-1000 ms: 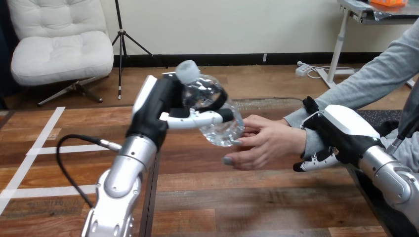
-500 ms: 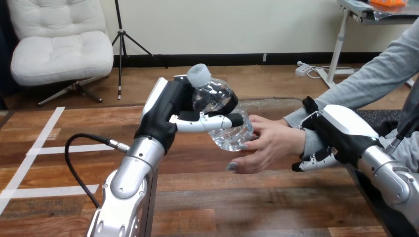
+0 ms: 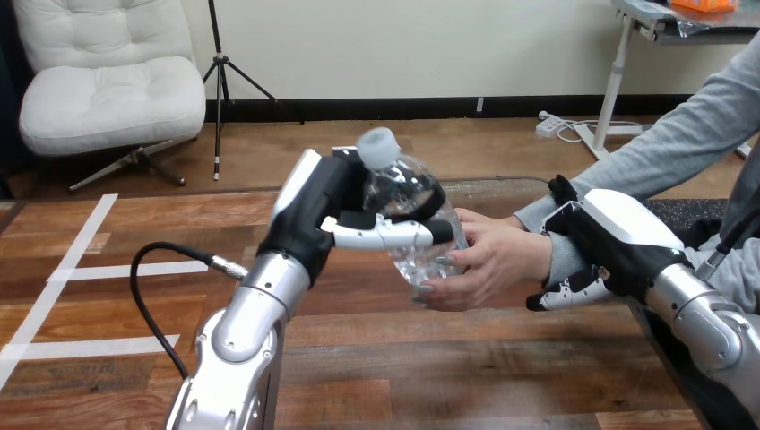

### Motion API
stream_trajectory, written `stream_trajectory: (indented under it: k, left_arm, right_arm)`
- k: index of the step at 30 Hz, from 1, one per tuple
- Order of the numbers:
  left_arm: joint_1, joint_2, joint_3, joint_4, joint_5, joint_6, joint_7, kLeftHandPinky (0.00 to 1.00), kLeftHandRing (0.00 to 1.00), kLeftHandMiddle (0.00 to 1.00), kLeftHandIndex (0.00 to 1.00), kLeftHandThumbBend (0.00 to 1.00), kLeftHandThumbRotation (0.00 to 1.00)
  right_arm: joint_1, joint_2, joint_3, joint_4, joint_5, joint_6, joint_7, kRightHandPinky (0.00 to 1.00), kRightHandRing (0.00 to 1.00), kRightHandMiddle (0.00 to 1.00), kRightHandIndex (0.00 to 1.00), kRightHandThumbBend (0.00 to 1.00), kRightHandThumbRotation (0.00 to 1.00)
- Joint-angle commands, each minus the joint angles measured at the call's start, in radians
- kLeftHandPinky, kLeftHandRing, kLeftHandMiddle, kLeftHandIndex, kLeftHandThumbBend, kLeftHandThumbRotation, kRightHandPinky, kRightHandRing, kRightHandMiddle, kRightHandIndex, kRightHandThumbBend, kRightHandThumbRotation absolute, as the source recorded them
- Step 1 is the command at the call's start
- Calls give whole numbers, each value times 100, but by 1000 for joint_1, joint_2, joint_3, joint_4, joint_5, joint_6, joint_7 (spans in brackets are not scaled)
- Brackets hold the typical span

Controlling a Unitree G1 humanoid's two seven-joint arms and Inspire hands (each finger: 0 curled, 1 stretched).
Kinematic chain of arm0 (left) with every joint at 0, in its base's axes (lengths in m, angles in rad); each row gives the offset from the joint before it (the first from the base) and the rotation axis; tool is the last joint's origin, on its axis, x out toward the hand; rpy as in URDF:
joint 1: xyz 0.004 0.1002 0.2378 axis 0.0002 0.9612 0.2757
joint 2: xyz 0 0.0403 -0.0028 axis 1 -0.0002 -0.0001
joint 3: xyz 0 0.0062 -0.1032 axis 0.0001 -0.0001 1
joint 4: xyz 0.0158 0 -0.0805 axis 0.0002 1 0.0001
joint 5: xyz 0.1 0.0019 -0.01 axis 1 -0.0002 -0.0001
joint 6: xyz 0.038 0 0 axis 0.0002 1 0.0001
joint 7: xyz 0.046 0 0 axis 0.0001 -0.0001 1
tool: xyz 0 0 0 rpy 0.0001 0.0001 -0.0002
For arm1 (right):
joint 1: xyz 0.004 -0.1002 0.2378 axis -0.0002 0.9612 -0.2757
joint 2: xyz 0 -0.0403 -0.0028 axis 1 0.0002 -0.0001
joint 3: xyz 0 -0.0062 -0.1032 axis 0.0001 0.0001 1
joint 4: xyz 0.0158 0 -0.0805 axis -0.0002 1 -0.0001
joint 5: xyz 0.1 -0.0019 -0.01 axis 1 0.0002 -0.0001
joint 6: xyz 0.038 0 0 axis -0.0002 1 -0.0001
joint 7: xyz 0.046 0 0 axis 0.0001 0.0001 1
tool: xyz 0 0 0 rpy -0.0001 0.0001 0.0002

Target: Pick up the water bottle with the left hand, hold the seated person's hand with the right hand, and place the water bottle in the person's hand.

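The main risk is a drop. The clear, crinkled plastic water bottle is off the wooden desk, carried wholly by the robot's left hand. The person's hand meets it only along its lower right side, with fingertips laid on the plastic, not wrapped round it. If the left hand lets go before those fingers close, the bottle would likely slide out and fall to the desk.

A second risk is pinching. The left hand's fingers cross the bottle's middle just beside the person's fingertips, so pushing further right could trap them against the plastic. Thin walls like these also look likely to buckle under a harder squeeze. Any pull from the right hand would shift the receiving palm away from the bottle.

The left hand is clamped on the bottle, with fingers curled across its near side and the body of the hand at its left. The bottle stands tilted, its white cap up and leaning left, and its base is lowest on the right, against the person's fingers. The right hand, further right, is closed round the person's grey-sleeved wrist, thumb above and fingers below.
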Motion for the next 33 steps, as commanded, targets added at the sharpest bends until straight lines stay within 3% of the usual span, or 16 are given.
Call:
stream_trajectory:
  k: [1, 16, 33]
  left_arm:
    - [-76, -4, -10, -34, 5, 3, -7, 24, 30, 35, 37, 72, 0]
    - [-97, 20, -41, -32, 47, 23, -45, 18, 25, 32, 37, 70, 0]
    - [-133, 57, -66, -26, 99, 73, -106, 22, 29, 34, 37, 66, 0]
  right_arm:
    - [-35, 12, -31, -31, 26, -13, -12, 19, 23, 29, 30, 75, 0]
    - [-27, 11, -34, -43, 29, 3, -1, 20, 24, 30, 31, 74, 0]
    - [-19, 9, -36, -46, 33, -3, 1, 21, 26, 31, 32, 73, 0]
